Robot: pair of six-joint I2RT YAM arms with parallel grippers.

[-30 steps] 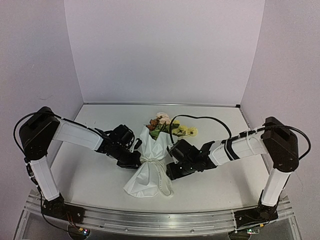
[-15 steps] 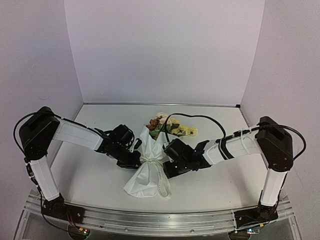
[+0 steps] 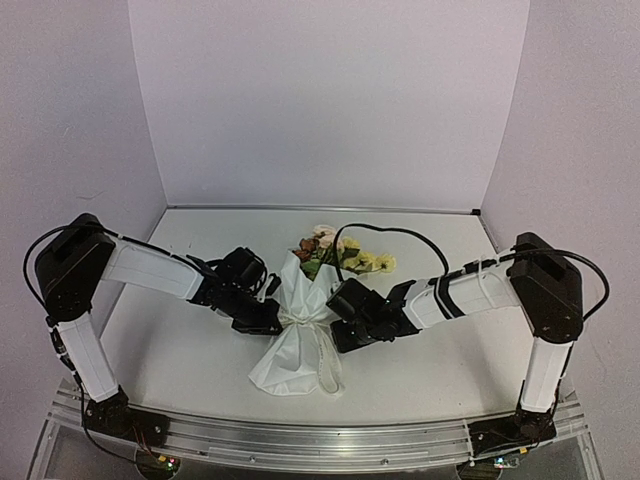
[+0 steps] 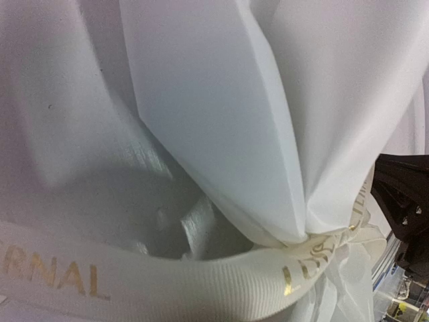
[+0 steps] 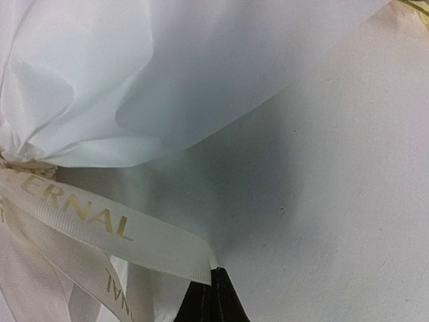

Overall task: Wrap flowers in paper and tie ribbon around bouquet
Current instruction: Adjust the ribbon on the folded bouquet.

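Your bouquet (image 3: 298, 345) lies at the middle of the table (image 3: 180, 350), flowers (image 3: 345, 258) toward the back wall. Its paper (image 4: 214, 121) is cinched at the waist by the ribbon (image 5: 100, 225), with a gripper close against each side. Your right gripper (image 5: 216, 287) is pinched closed on a ribbon tail; your left gripper (image 3: 275, 322) is closed too, but paper crowds its wrist view, so you cannot tell whether it grips the ribbon, and a black cable (image 3: 390, 233) loops over the blooms.
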